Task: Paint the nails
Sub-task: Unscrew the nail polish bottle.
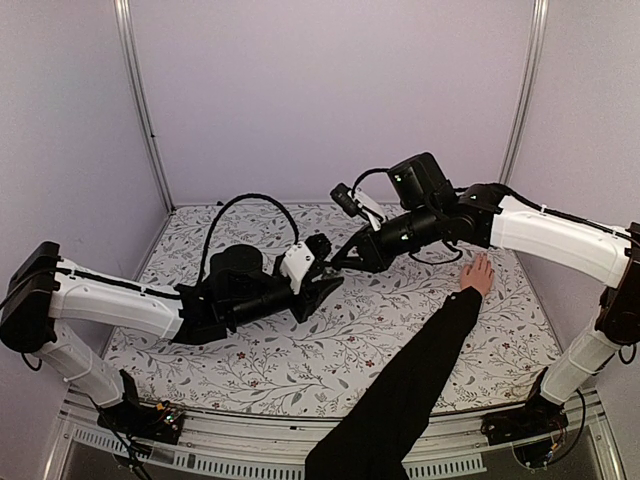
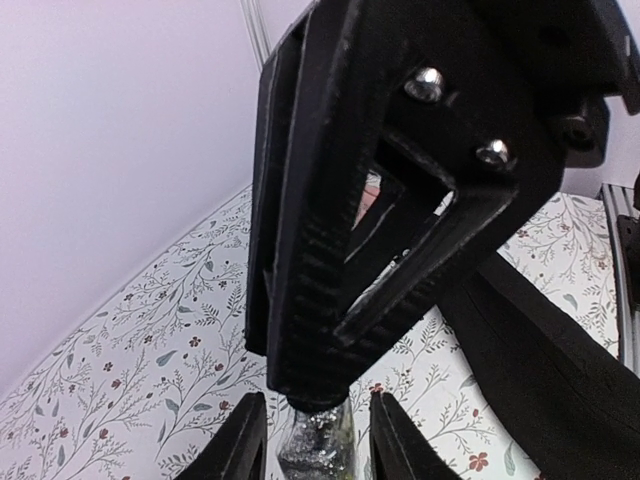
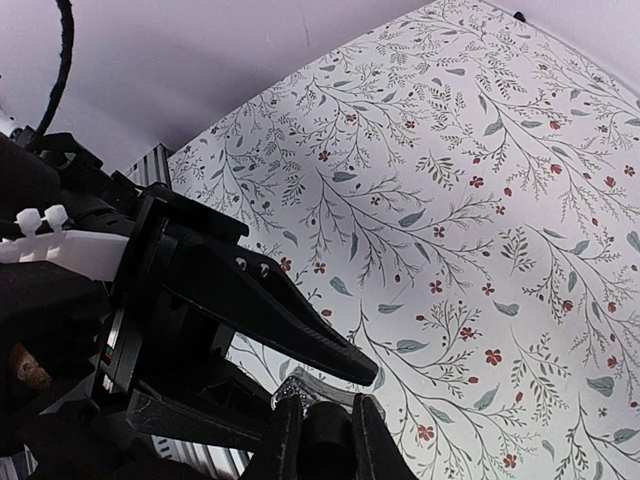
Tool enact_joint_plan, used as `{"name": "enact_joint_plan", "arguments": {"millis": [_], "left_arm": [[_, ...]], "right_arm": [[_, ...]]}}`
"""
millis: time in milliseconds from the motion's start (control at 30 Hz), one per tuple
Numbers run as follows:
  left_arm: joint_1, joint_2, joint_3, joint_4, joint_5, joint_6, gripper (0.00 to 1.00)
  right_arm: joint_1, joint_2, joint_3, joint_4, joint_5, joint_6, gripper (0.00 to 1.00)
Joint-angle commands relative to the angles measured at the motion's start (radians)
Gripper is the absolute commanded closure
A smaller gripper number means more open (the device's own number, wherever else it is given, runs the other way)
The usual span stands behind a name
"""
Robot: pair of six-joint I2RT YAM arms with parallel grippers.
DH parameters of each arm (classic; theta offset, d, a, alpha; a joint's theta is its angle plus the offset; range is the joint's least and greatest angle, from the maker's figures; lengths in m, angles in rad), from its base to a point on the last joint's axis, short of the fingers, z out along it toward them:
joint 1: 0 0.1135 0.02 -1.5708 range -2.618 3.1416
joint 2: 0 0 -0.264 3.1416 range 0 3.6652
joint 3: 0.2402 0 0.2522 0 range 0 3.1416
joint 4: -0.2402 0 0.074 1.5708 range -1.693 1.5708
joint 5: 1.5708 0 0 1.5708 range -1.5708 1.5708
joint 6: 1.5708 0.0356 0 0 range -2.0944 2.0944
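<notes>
Floral-print tabletop (image 1: 280, 350) framed by pale lilac walls (image 1: 330, 100), metal corner posts (image 1: 143, 110); left jaws clamped on small glass bottle (image 2: 318, 447); right jaws pinched on black cap (image 3: 325, 440) at its top; sleeved hand (image 1: 477, 276) lies flat at right, nails (image 1: 481, 260) too small to make out.

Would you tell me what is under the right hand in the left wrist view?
A small glassy bottle between the left hand's fingers. The right hand's tips cover its top, which cannot be seen there.
</notes>
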Motion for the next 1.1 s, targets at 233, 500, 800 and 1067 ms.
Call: {"name": "enact_joint_plan", "arguments": {"millis": [233, 500, 800, 1067], "left_arm": [[-0.010, -0.008, -0.016, 0.039, -0.010, 0.005, 0.73], [-0.010, -0.028, -0.023, 0.061, 0.056, 0.001, 1.00], [-0.008, -0.067, -0.051, 0.148, 0.273, -0.003, 1.00], [-0.007, -0.097, -0.051, 0.197, 0.471, -0.021, 1.00]], "right_arm": [[-0.005, 0.001, 0.036, 0.007, 0.004, 0.014, 1.00], [-0.005, -0.009, 0.029, 0.017, -0.020, -0.017, 1.00], [-0.006, -0.063, 0.035, 0.012, -0.095, -0.094, 1.00], [-0.004, -0.081, 0.051, -0.013, -0.221, -0.182, 1.00]]}}
